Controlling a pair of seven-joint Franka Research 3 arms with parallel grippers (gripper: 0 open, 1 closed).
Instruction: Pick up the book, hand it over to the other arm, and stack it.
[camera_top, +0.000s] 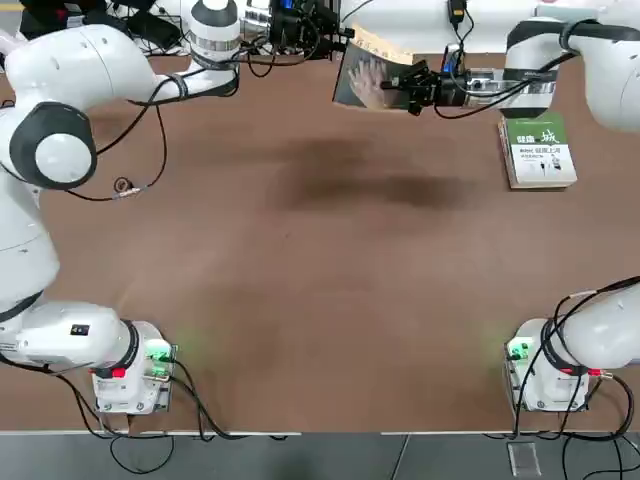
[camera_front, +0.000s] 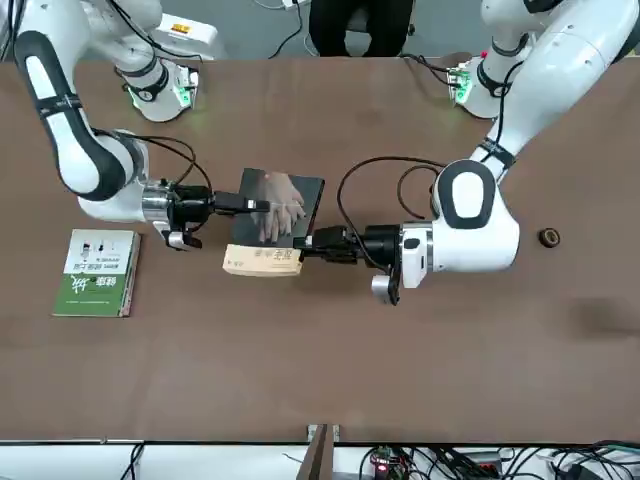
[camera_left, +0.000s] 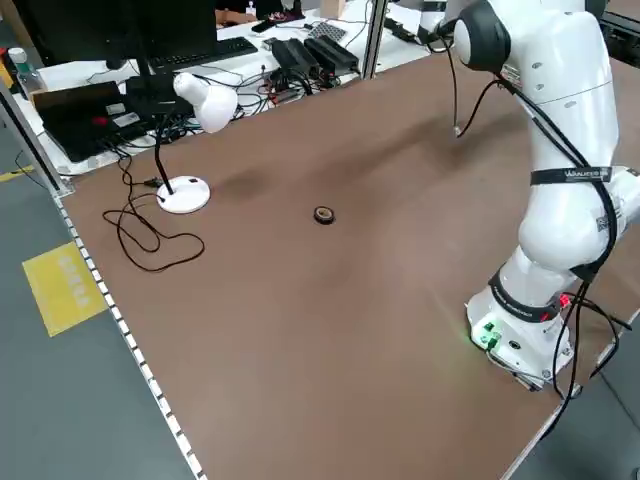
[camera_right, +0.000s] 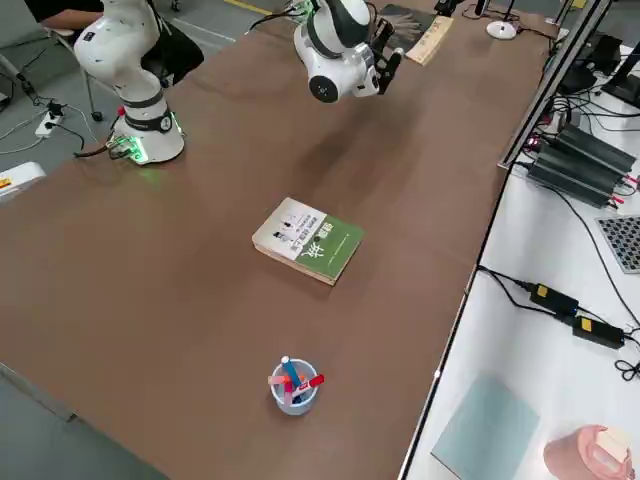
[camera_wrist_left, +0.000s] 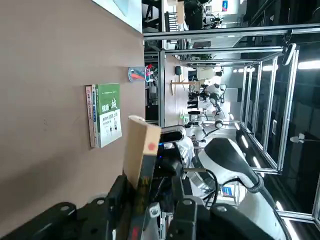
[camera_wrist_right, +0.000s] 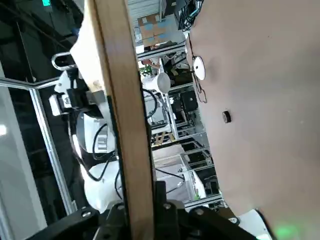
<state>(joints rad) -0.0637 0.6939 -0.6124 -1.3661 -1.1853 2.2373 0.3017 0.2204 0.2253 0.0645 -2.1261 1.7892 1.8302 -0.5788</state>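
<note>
Near and far are reckoned from the robot's bases. The brown tabletop (camera_top: 290, 260) lies on a grey floor (camera_front: 265, 28); a white desk (camera_right: 545, 370) with cables and electronics runs along the far side, and a person (camera_front: 360, 28) is seated beyond the near edge. At the far side of the table, between the two arms, the grey-brown book (camera_front: 275, 210) is held in the air, its tan strip (camera_front: 262, 261) toward the far side. The right gripper (camera_front: 262, 206) is closed on it from the right. The left gripper (camera_front: 305, 244) reaches it from the left, its fingers partly open, moderately narrow, with the book's edge between them; contact with both fingers cannot be told. Counted: two arms; one held book; one green-and-white cover (camera_right: 308, 238) uppermost on the table at right; one cup of markers (camera_right: 295, 388) farther right; one black ring (camera_front: 549, 237) and one white lamp (camera_left: 185, 194) at left
</note>
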